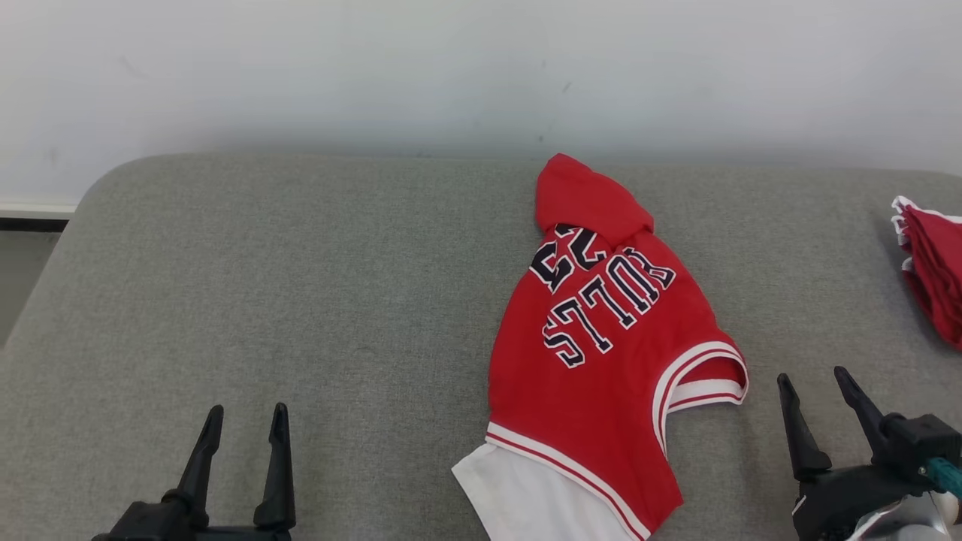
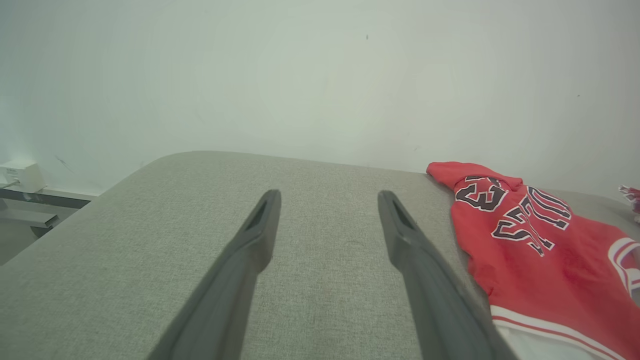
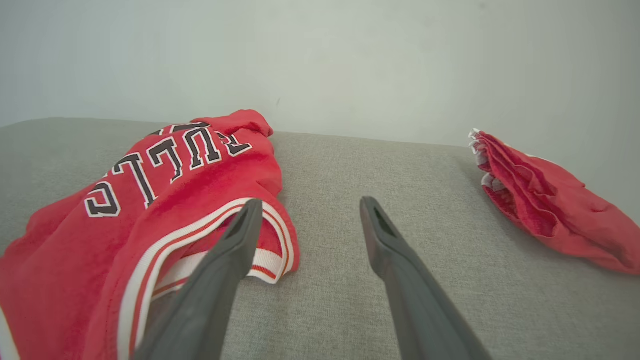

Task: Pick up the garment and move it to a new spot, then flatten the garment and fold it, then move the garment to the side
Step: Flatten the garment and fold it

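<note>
Now my left gripper and right gripper hang wide open, empty, at the cushion's near edge; the jersey, rumpled right of its middle, looks light and limp, so I'd pinch its striped trim

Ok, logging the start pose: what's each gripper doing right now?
Left gripper: open, holding nothing.
Right gripper: open, holding nothing, beside the red Bulls jersey.
</note>
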Available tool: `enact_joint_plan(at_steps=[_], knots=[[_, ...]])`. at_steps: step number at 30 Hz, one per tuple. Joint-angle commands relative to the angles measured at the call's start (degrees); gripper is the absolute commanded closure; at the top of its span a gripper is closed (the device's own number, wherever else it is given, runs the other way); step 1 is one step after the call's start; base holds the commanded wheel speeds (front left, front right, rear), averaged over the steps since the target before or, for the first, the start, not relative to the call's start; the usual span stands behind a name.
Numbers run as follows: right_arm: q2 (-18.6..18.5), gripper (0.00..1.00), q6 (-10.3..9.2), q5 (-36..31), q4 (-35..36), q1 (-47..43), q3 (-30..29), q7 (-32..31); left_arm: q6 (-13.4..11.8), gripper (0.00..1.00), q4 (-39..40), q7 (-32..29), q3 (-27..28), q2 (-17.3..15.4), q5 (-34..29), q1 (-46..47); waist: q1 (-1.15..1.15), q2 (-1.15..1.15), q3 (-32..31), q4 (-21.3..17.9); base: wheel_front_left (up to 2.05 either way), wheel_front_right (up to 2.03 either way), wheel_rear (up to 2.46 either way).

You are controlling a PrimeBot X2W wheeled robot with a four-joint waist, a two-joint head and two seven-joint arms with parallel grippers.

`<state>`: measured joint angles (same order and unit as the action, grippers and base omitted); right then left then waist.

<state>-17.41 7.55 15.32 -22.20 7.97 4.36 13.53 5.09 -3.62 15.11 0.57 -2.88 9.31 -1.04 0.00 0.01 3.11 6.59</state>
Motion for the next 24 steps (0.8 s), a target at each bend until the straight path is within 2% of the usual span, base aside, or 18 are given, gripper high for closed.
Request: enact_joint_plan(at_steps=[1, 9, 10, 15, 16, 17, 18, 21, 24], knots=[[-0.45, 0.00, -0.15, 0.42, -0.63, 0.65, 0.20, -0.17, -0.08, 0.00, 0.00, 0.04, -0.03, -0.03, 0.13, 0.79, 0.00, -0.01, 1.02, 1.11, 0.00, 0.00, 0.00], [-1.78, 0.00, -0.15, 2.21, -13.58, 7.59, 4.33, 0.11, -1.04, 0.00, 0.32, 0.04, -2.17, -0.02, 0.76, 2.11, 0.00, -0.01, 4.08, 4.53, 0.00, 0.00, 0.00], [-1.93, 0.00, -0.15, 2.78, -16.80, 9.20, 5.39, 0.44, -1.05, 0.00, 0.28, 0.04, -2.35, -0.05, 0.90, 2.68, 0.00, -0.01, 4.80, 5.18, 0.00, 0.00, 0.00], [-0.82, 0.00, -0.15, 5.08, -22.75, 12.71, 7.05, 1.31, -1.17, 0.00, -0.10, 0.04, -2.58, -0.03, 1.09, 3.59, 0.00, -0.01, 5.71, 5.79, 0.00, 0.00, 0.00], [-0.74, 0.14, -0.15, 5.40, -23.71, 13.25, 7.40, 1.33, -1.17, 0.00, -0.16, 0.04, -2.61, -0.04, 1.11, 3.74, 0.00, -0.01, 5.76, 5.83, 0.00, 0.00, 0.00], [-0.72, 0.65, -0.15, 5.80, -24.61, 13.85, 7.80, 1.42, -1.19, 0.00, -0.23, 0.04, -2.63, -0.03, 1.12, 3.84, 0.00, -0.01, 5.75, 5.85, 0.00, 0.00, 0.00], [-0.70, 1.00, -0.15, 6.12, -25.31, 14.36, 8.13, 1.53, -1.23, 0.00, -0.36, 0.04, -2.63, -0.03, 1.07, 3.88, 0.00, -0.01, 5.70, 5.83, 0.00, 0.00, 0.00], [-1.45, 1.00, -0.15, 6.90, -26.39, 15.48, 8.18, 1.68, -1.07, 0.00, -0.75, 0.04, -2.38, -0.04, 0.94, 4.06, 0.00, -0.01, 5.19, 5.55, 0.00, 0.00, 0.00], [-3.42, 1.00, -0.15, 6.14, -24.42, 15.88, 6.76, 1.73, -1.02, 0.00, -0.95, 0.04, -2.21, -0.03, 1.03, 3.65, 0.00, -0.01, 4.28, 5.02, 0.00, 0.00, 0.00]])
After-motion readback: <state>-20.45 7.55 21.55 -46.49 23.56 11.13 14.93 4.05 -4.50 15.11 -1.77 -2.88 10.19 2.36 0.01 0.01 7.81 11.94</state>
